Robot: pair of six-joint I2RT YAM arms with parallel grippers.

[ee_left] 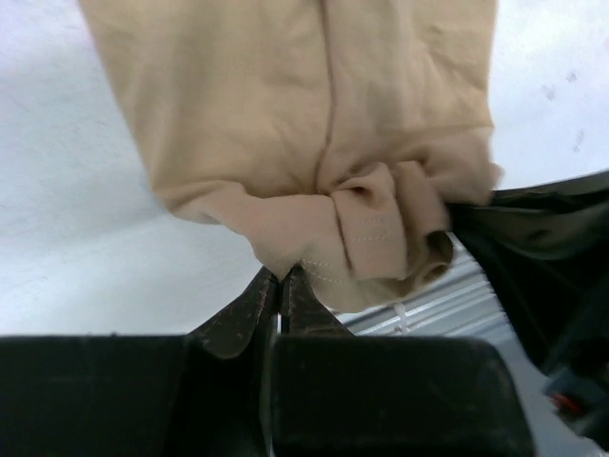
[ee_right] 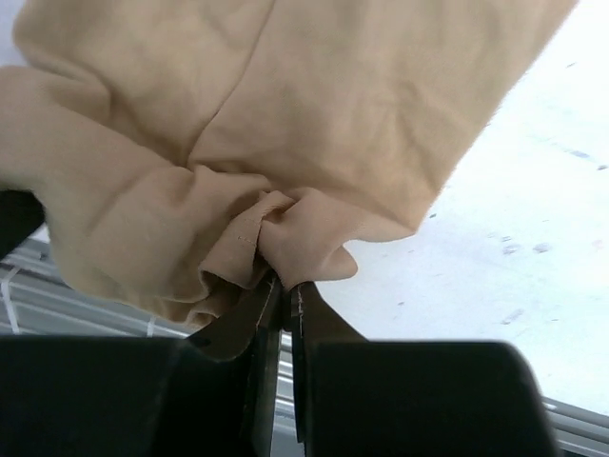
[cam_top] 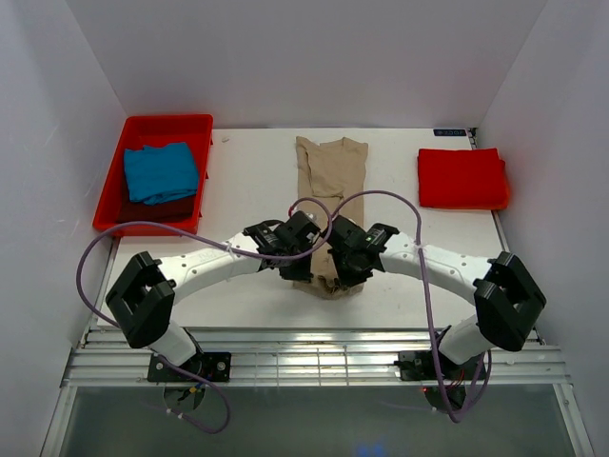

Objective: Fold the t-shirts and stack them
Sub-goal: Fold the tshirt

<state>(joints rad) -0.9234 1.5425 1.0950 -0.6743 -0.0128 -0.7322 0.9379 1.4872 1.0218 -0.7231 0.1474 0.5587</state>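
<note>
Stretched down the middle of the table (cam_top: 247,190): tan shirt (cam_top: 329,171), folded into a narrow strip, collar end toward 12 o'clock, hem end toward 6 o'clock. Flat over most of its length, gathered and wrinkled at the 6 o'clock end, met there by both tools side by side. Left tool (cam_top: 303,274) on the hem's 9 o'clock side, right tool (cam_top: 340,278) on its 3 o'clock side, fingertips hidden from above by the wrists.

Seen from the left wrist: left tool (ee_left: 281,281) narrow, jaws almost together, pinching a bunched fold of tan shirt (ee_left: 285,114) right at the tips. Stitched hem rolled up just past them, smoother cloth beyond toward 12 o'clock, white table at 9 o'clock. Dark body of the other arm at 3 o'clock, against the bunched cloth.

Seen from the right wrist: right tool (ee_right: 284,286) narrow too, clamped on a puckered fold of tan shirt (ee_right: 285,105), with the seam edge just at 11 o'clock of the tips.

At 2 o'clock on the table: red shirt (cam_top: 461,178), folded square and flat, well apart from the tan one. At 10 o'clock: blue shirt (cam_top: 160,171), folded, inside a red tray (cam_top: 166,124). Purple cable (cam_top: 95,248) looping over both arms
</note>
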